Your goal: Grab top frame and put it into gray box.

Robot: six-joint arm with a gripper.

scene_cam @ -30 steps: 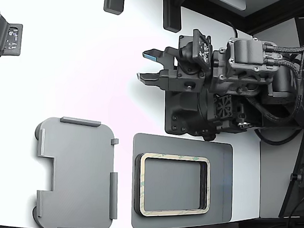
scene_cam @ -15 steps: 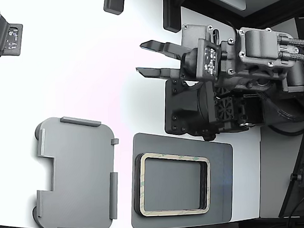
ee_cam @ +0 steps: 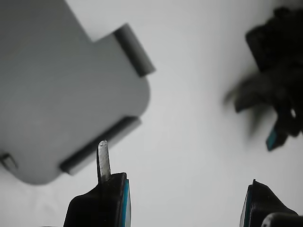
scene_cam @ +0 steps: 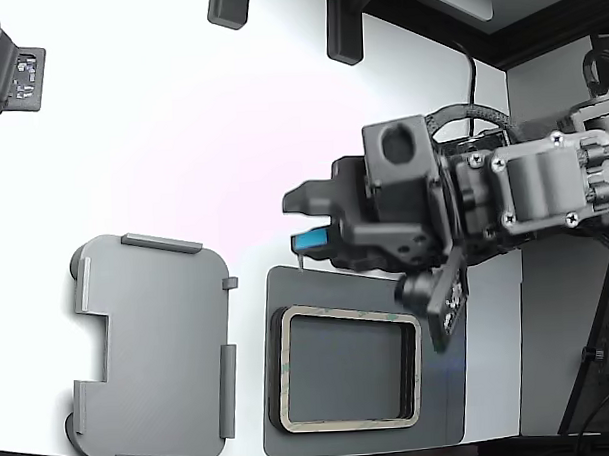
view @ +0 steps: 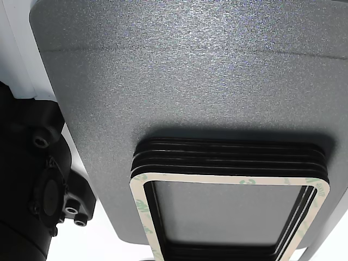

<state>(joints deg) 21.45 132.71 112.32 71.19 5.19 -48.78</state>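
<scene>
A: What is closest to the claw?

B: The gripper point(scene_cam: 302, 220) is wide open and holds nothing. Its fingers point(ee_cam: 110, 198) hang just past the far edge of the dark mat point(scene_cam: 446, 403), over the white table point(scene_cam: 181, 122).

A: Where is the top frame point(scene_cam: 349, 313)?

B: It lies on a black stack point(view: 228, 149) in the middle of the mat, beside the claw in the exterior view. Nothing touches it.

A: And the gray box point(scene_cam: 154, 348)?

B: Farther out, on the exterior view's left. A strip of bare table runs between its edge and the mat. Its raised tabs point(ee_cam: 134, 50) stick up at the rim.
</scene>
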